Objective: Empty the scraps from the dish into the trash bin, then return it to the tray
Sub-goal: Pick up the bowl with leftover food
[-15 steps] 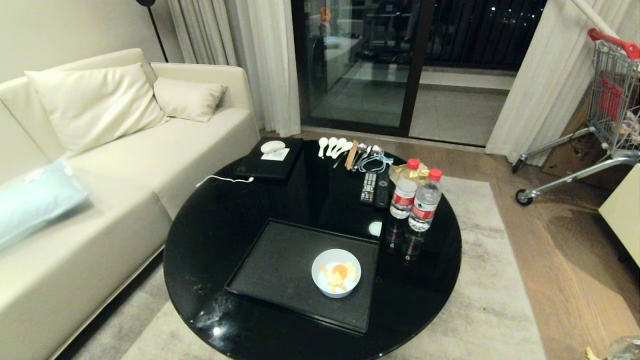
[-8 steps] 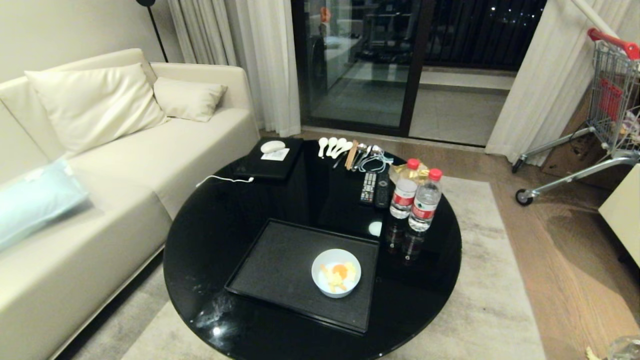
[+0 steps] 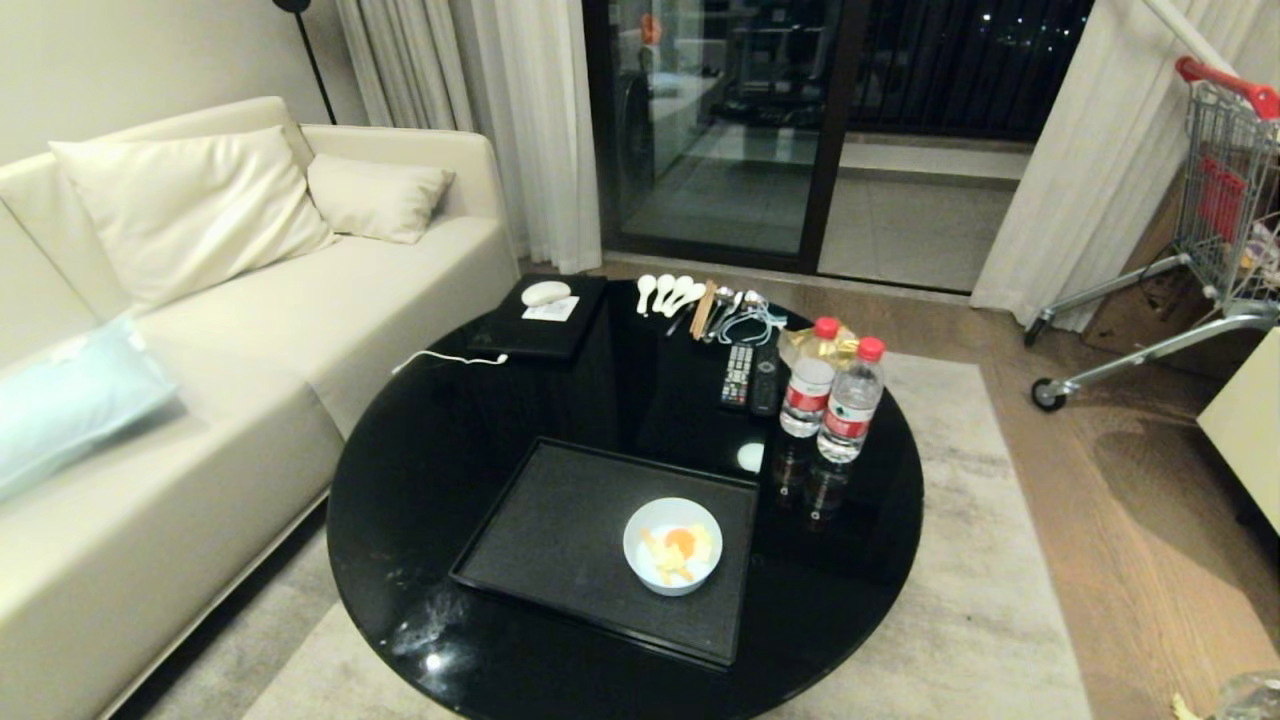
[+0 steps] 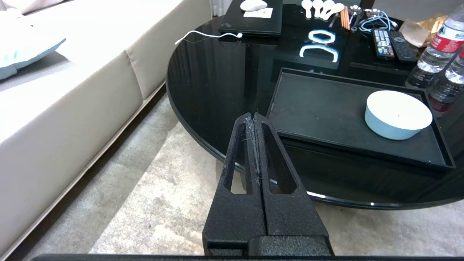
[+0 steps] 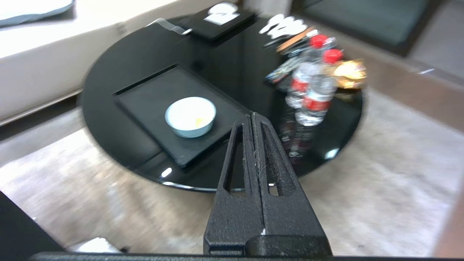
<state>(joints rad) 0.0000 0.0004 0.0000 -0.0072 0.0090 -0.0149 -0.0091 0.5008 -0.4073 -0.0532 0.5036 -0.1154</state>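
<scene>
from where i sit, the biggest thing ahead is the cream sofa (image 3: 200,330) along the left, with pale cushions (image 3: 190,205) on it. next comes the round black glass table (image 3: 430,440), standing on a grey rug (image 3: 990,600). on the near part of the table lies the black tray (image 3: 560,530), and the dish (image 3: 672,546) sits inside it, toward its right end. the scraps (image 3: 678,553), orange and yellow bits, lie in the dish. the trash bin is only a sliver at the bottom right corner of my head camera (image 3: 1248,697), on the floor well apart from the table.

at the far edge of the table a closed laptop (image 3: 545,318) carries a white mouse (image 3: 545,293), with a white cable (image 3: 450,361) trailing beside it. two water bottles (image 3: 832,395) with red caps and red labels stand right of the tray; i can't read the writing on the labels. two remotes (image 3: 752,378) lie just behind the bottles, and white spoons (image 3: 668,293) sit at the back edge. a shopping cart (image 3: 1215,215) with a red handle stands at the far right.

neither arm shows in my head camera. my left gripper (image 4: 254,116) is clenched, fingers pressed together, holding nothing, near the table's rim. my right gripper (image 5: 252,116) is also clenched and empty, above the floor just off the table's edge, with the dish beyond its tips.
</scene>
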